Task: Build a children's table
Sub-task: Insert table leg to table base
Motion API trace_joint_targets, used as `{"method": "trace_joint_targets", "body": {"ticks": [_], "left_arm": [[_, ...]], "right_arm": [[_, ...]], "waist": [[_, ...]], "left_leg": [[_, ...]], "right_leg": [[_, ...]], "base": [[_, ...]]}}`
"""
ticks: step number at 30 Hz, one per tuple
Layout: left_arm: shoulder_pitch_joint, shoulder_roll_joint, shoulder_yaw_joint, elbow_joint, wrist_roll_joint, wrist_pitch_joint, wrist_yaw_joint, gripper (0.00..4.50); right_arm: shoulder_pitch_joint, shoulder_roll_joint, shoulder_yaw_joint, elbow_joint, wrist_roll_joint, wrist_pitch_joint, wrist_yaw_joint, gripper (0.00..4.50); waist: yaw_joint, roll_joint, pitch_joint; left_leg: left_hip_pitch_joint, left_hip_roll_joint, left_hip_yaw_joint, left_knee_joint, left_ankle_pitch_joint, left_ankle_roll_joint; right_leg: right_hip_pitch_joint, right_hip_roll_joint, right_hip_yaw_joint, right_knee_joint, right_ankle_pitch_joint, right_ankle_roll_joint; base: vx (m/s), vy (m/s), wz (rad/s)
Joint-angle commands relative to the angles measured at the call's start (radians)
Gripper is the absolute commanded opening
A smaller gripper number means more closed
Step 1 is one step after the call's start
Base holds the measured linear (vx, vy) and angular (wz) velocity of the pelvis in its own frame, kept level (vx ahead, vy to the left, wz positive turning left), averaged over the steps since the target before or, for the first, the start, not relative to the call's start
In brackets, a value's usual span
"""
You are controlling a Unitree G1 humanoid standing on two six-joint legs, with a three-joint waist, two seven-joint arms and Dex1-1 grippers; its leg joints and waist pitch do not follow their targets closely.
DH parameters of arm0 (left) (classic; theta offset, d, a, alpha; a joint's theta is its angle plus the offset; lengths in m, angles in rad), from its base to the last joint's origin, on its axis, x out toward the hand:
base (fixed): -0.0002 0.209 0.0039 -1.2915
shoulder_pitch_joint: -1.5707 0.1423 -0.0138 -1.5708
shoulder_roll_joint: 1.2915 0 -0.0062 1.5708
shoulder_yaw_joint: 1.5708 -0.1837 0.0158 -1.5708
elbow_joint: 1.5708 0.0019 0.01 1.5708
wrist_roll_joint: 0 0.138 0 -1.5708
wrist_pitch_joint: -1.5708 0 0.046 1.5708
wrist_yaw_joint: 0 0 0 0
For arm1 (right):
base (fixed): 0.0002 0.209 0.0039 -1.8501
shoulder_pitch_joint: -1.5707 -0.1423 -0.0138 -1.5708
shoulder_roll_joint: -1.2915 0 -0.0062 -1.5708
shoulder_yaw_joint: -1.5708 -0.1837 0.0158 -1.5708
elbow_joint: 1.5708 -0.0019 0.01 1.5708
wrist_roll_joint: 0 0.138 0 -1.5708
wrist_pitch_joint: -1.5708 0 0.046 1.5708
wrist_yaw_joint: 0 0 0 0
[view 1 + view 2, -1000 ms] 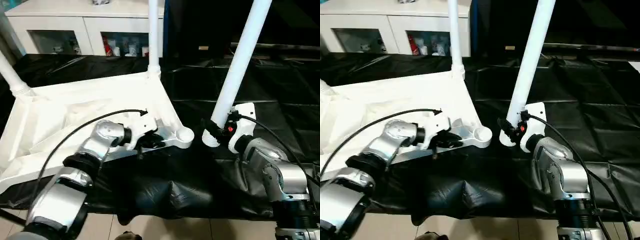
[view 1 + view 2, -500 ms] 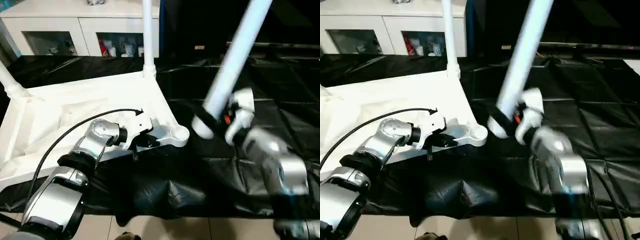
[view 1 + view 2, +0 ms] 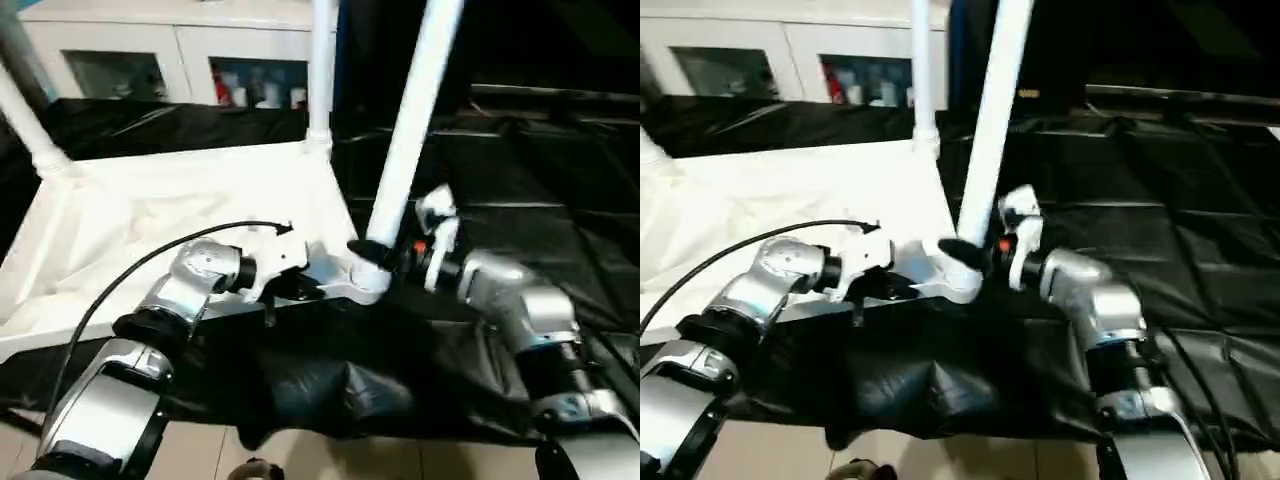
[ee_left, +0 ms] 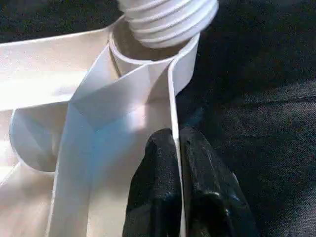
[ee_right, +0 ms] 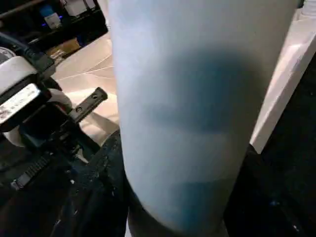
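The white tabletop (image 3: 150,210) of the children's table lies upside down on the black cloth. Two white legs (image 3: 322,70) (image 3: 25,115) stand upright in its far corners. My left gripper (image 4: 175,148) is shut on the thin rim wall beside the near right corner socket (image 3: 365,283). My right gripper (image 3: 385,258) is shut on a third leg (image 3: 405,130), held near its lower end. That leg leans slightly right. Its threaded end (image 4: 168,19) sits at the mouth of the socket; how deep it sits is hidden.
The black-draped work table (image 3: 520,170) stretches away to the right of the tabletop. A white cabinet (image 3: 150,50) with glass doors stands behind it. Pale floor (image 3: 300,455) shows below the table's front edge. A black cable (image 3: 130,275) arcs over my left forearm.
My right gripper has carried the leg to the left, bringing its threaded end from beside the corner onto the socket. My left gripper stays at the rim. The camera has shifted slightly.
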Motion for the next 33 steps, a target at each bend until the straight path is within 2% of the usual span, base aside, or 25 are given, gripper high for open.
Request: {"method": "trace_joint_targets", "body": {"ticks": [1, 5, 10, 17, 20, 21, 22, 23, 25, 29, 30, 33], "left_arm": [[0.02, -0.012, 0.007, -0.024, -0.029, -0.017, -0.011, 0.0], [0.017, -0.006, 0.006, -0.022, -0.023, -0.025, -0.006, 0.0], [0.018, -0.005, 0.007, -0.031, -0.026, -0.02, -0.019, 0.0], [0.012, -0.013, 0.012, -0.027, -0.031, -0.01, -0.022, 0.0], [0.015, -0.013, 0.016, -0.035, -0.037, -0.007, -0.023, 0.0], [0.017, -0.011, 0.018, -0.037, -0.038, -0.007, -0.024, 0.0], [0.019, -0.011, 0.019, -0.037, -0.039, -0.006, -0.023, 0.0], [0.021, -0.011, 0.02, -0.038, -0.04, -0.004, -0.022, 0.0], [0.023, -0.012, 0.023, -0.038, -0.042, -0.001, -0.017, 0.0], [0.023, -0.014, 0.034, -0.043, -0.051, 0.008, -0.012, 0.0], [0.023, -0.013, 0.039, -0.044, -0.054, 0.01, -0.011, 0.0], [0.024, -0.011, 0.041, -0.041, -0.052, 0.007, -0.009, 0.0]], "right_arm": [[-0.022, -0.006, 0.022, 0.029, -0.035, -0.027, 0.015, 1.93], [-0.024, -0.002, 0.047, 0.058, -0.066, -0.05, 0.018, 1.93], [-0.045, 0.026, 0.05, 0.126, -0.086, -0.099, 0.015, 1.93], [-0.068, 0.034, 0.058, 0.186, -0.116, -0.133, 0.025, 1.93], [-0.07, 0.039, 0.056, 0.195, -0.114, -0.147, 0.035, 1.93], [-0.07, 0.043, 0.047, 0.198, -0.107, -0.147, 0.034, 1.93], [-0.07, 0.047, 0.039, 0.201, -0.1, -0.147, 0.033, 1.93], [-0.069, 0.048, 0.034, 0.204, -0.097, -0.15, 0.031, 1.93], [-0.066, 0.052, 0.018, 0.216, -0.088, -0.154, 0.028, 1.93], [-0.055, 0.056, 0.003, 0.221, -0.08, -0.16, 0.026, 1.93], [-0.049, 0.057, 0.004, 0.217, -0.08, -0.164, 0.028, 1.93], [-0.04, 0.062, -0.01, 0.216, -0.075, -0.172, 0.024, 1.93]], "waist": [[0.003, -0.022, -0.074], [0.006, -0.019, -0.077], [0.008, -0.006, -0.077], [0.004, -0.008, -0.075], [0.004, -0.007, -0.076], [0.005, -0.003, -0.076], [0.003, -0.003, -0.077], [0.004, 0.003, -0.077], [0.003, -0.008, -0.076], [0.004, -0.005, -0.075], [0.004, -0.002, -0.076], [0.005, -0.005, -0.076]], "left_leg": [[0.036, 0.088, -0.04, -0.07, -0.165, 0.016], [0.037, 0.088, -0.04, -0.069, -0.162, 0.017], [0.037, 0.089, -0.043, -0.071, -0.193, 0.003], [0.036, 0.089, -0.043, -0.073, -0.216, -0.004], [0.036, 0.09, -0.043, -0.073, -0.221, -0.007], [0.037, 0.09, -0.044, -0.073, -0.219, -0.007], [0.037, 0.09, -0.043, -0.073, -0.22, -0.006], [0.037, 0.09, -0.044, -0.073, -0.224, -0.008], [0.037, 0.09, -0.043, -0.075, -0.238, -0.009], [0.037, 0.091, -0.044, -0.074, -0.234, -0.007], [0.037, 0.091, -0.044, -0.075, -0.235, -0.01], [0.037, 0.091, -0.043, -0.075, -0.235, -0.009]], "right_leg": [[0.031, -0.099, 0.052, -0.065, -0.132, -0.25], [0.031, -0.099, 0.052, -0.062, -0.115, -0.252], [0.032, -0.1, 0.052, -0.062, -0.116, -0.262], [0.033, -0.099, 0.052, -0.062, -0.115, -0.275], [0.033, -0.099, 0.053, -0.062, -0.126, -0.27], [0.032, -0.098, 0.052, -0.061, -0.116, -0.272], [0.032, -0.097, 0.052, -0.06, -0.105, -0.275], [0.032, -0.097, 0.052, -0.06, -0.103, -0.277], [0.034, -0.097, 0.052, -0.062, -0.114, -0.28], [0.032, -0.098, 0.053, -0.063, -0.134, -0.277], [0.032, -0.097, 0.052, -0.063, -0.128, -0.275], [0.031, -0.098, 0.053, -0.061, -0.121, -0.277]], "base": [[0.0, 0.0, 0.0], [0.0, 0.0, 0.0], [0.0, 0.0, 0.0], [0.0, 0.0, 0.0], [0.0, 0.0, 0.0], [0.0, 0.0, 0.0], [0.0, 0.0, 0.0], [0.0, 0.0, 0.0], [0.0, 0.0, 0.0], [0.0, 0.0, 0.0], [0.0, 0.0, 0.0], [0.0, 0.0, 0.0]]}}
